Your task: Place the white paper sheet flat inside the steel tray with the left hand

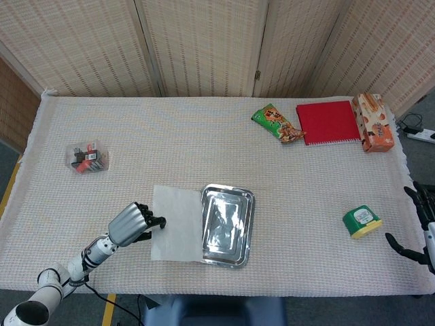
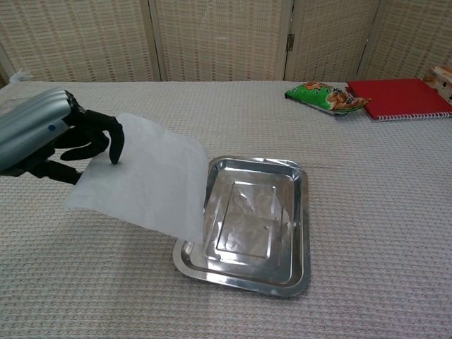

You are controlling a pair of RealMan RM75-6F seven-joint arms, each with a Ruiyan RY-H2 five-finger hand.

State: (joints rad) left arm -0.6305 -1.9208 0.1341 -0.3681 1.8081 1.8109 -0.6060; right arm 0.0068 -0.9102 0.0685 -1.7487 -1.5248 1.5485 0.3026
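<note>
My left hand (image 1: 133, 223) (image 2: 53, 135) pinches the left edge of the white paper sheet (image 1: 178, 224) (image 2: 145, 180) and holds it lifted off the cloth. The sheet slopes down to the right, and its far edge overlaps the left rim of the steel tray (image 1: 228, 198) (image 2: 282, 205). The tray lies flat near the table's front, with nothing else in it. My right hand (image 1: 425, 227) stays at the far right table edge with fingers apart, holding nothing.
A green and yellow tub (image 1: 361, 221) sits at the right. At the back right lie a snack bag (image 1: 277, 123) (image 2: 322, 97), a red notebook (image 1: 329, 122) (image 2: 398, 98) and an orange box (image 1: 373, 121). A clear box of small items (image 1: 88, 157) sits at the left.
</note>
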